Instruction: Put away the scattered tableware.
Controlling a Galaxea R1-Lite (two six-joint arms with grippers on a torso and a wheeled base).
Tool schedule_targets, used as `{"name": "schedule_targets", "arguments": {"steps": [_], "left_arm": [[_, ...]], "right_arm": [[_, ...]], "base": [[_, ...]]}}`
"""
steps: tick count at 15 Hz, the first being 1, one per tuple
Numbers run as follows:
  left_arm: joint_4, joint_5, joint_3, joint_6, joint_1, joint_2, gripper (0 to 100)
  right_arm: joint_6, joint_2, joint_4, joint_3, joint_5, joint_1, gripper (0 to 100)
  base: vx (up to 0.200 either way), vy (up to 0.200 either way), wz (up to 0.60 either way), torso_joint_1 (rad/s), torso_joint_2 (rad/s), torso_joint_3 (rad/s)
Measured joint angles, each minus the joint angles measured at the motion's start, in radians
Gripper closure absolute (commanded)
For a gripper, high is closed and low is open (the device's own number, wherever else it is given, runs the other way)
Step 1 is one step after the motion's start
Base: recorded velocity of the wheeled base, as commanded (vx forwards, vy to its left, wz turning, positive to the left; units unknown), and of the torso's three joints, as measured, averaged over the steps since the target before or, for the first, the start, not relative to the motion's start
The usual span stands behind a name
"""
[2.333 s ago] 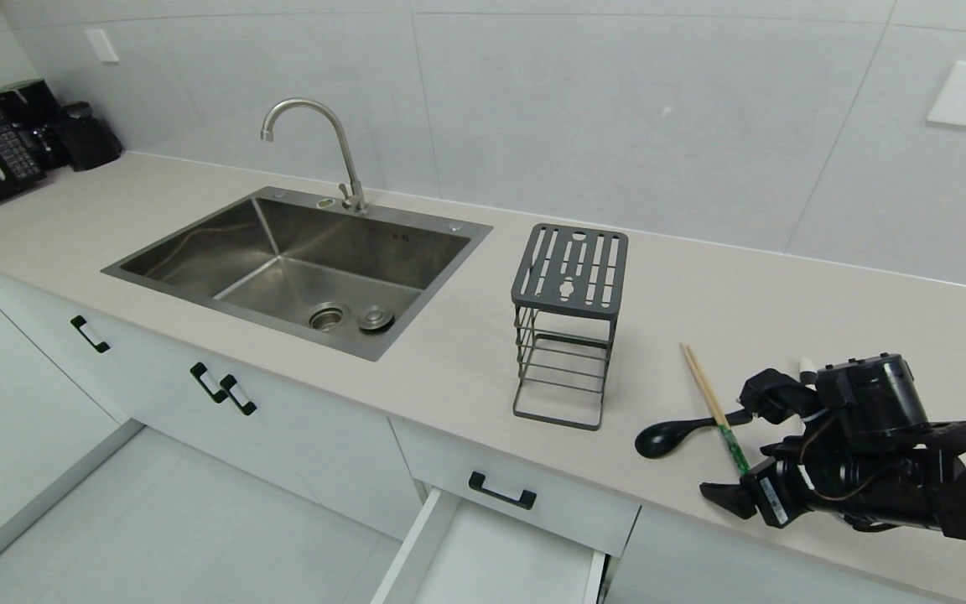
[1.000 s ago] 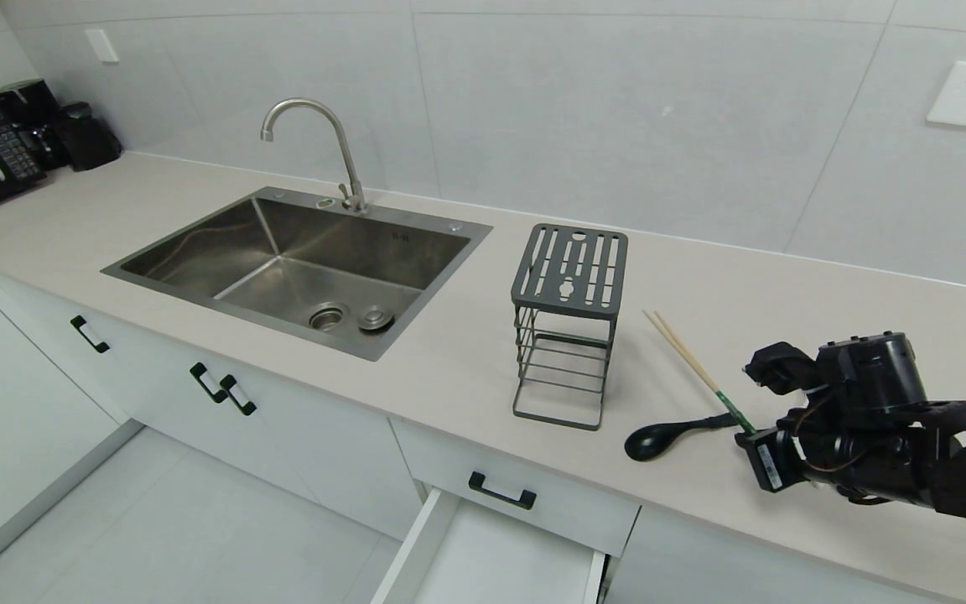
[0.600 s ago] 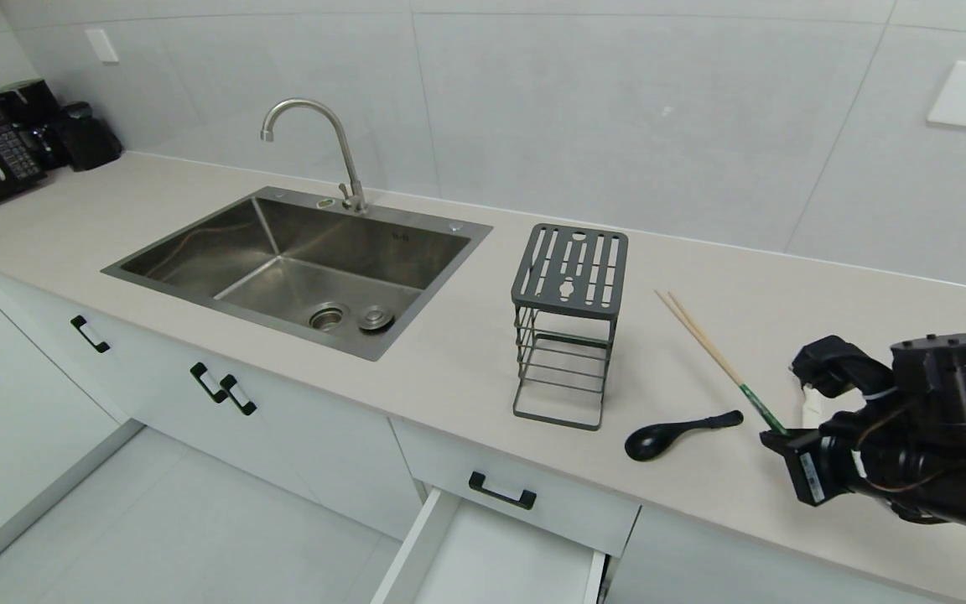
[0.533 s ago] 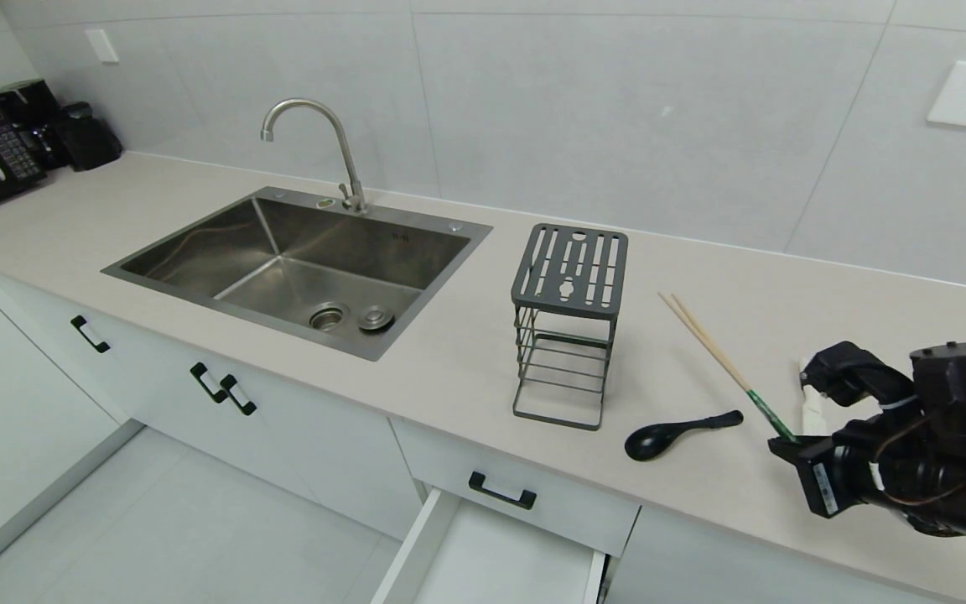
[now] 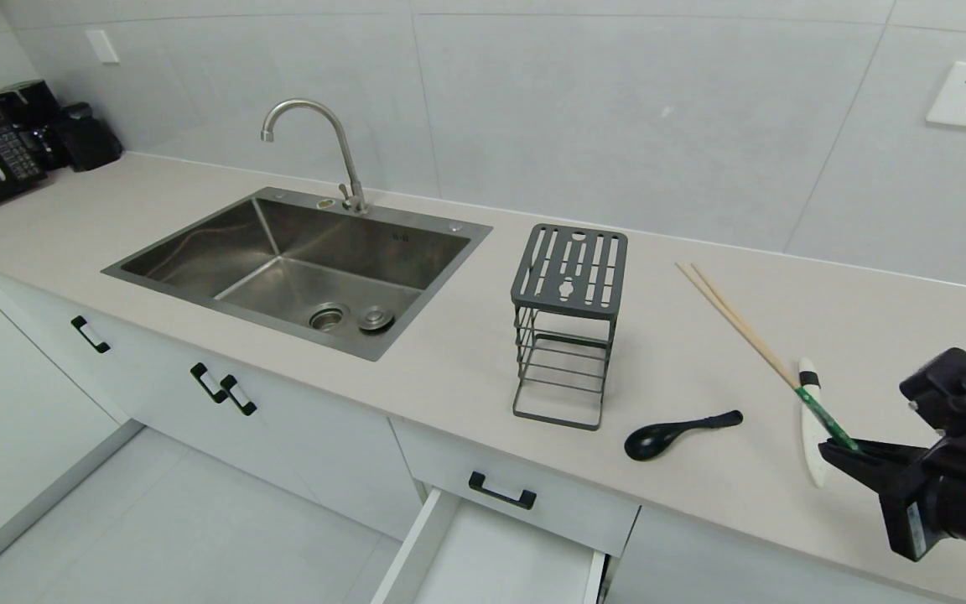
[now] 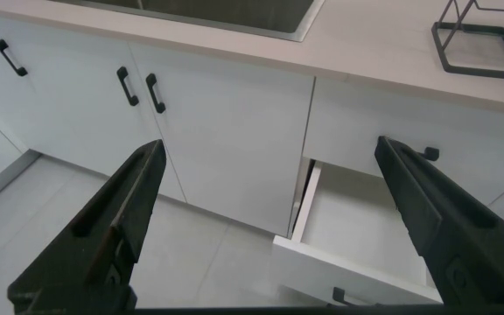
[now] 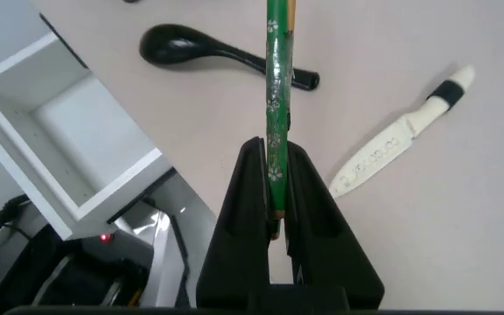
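Chopsticks [image 5: 743, 327]: a pair of slim, pale wooden sticks with green, flower-patterned ends, held side by side and slanting over the right part of the countertop [image 5: 466, 352], plain tips toward the tiled wall.
Right gripper [image 7: 274, 157]: its black, wedge-shaped jaws are pressed together on the green ends of the chopsticks, at the counter's front right edge.
Left gripper [image 6: 269, 166]: long, dark jaws spread wide with nothing between them, hanging in front of the white cabinet doors below the counter.
Black spoon [image 5: 676, 432]: glossy, with a rounded bowl and short handle, lying flat near the counter's front edge, between the rack and the right gripper.
White knife [image 5: 810, 419]: smooth and narrow with a black band near one end, lying flat on the counter; from the head view the chopsticks cross in front of it.
Rack [image 5: 568, 323]: dark grey wire frame with a slotted flat top, standing upright beside the sink.
Sink [image 5: 366, 243]: brushed steel, rectangular, with a curved faucet [image 5: 298, 102] behind it.
Drawer [image 5: 491, 562]: white, pulled open under the rack.
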Motion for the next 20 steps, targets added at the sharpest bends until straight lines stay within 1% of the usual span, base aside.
{"name": "schedule_targets", "arguments": {"steps": [3,6,8,10,12,16,18,20], "left_arm": [[0.000,0.000,0.000,0.000,0.000,0.000,0],[0.000,0.000,0.000,0.000,0.000,0.000,0],[0.000,0.000,0.000,0.000,0.000,0.000,0],[0.000,0.000,0.000,0.000,0.000,0.000,0],[0.000,0.000,0.000,0.000,0.000,0.000,0],[0.000,0.000,0.000,0.000,0.000,0.000,0],[0.000,0.000,0.000,0.000,0.000,0.000,0],[0.000,0.000,0.000,0.000,0.000,0.000,0]], "right_arm": [[-0.021,-0.042,-0.031,0.001,0.049,0.013,100],[-0.023,-0.046,-0.041,-0.040,0.086,0.066,100],[-0.026,-0.025,-0.049,-0.095,0.117,0.128,100],[-0.029,0.031,-0.073,-0.146,0.140,0.223,100],[-0.030,0.097,-0.086,-0.185,0.147,0.296,100],[-0.030,0.218,-0.089,-0.261,0.148,0.377,100],[-0.030,0.243,-0.103,-0.254,0.147,0.405,100],[-0.028,0.256,-0.152,-0.204,0.155,0.430,100]], "base": [[0.000,0.000,0.00,0.000,0.00,0.000],[0.000,0.000,0.00,0.000,0.00,0.000],[0.000,0.000,0.00,0.000,0.00,0.000],[0.000,0.000,0.00,0.000,0.00,0.000],[0.000,0.000,0.00,0.000,0.00,0.000],[0.000,0.000,0.00,0.000,0.00,0.000],[0.000,0.000,0.00,0.000,0.00,0.000],[0.000,0.000,0.00,0.000,0.00,0.000]]}}
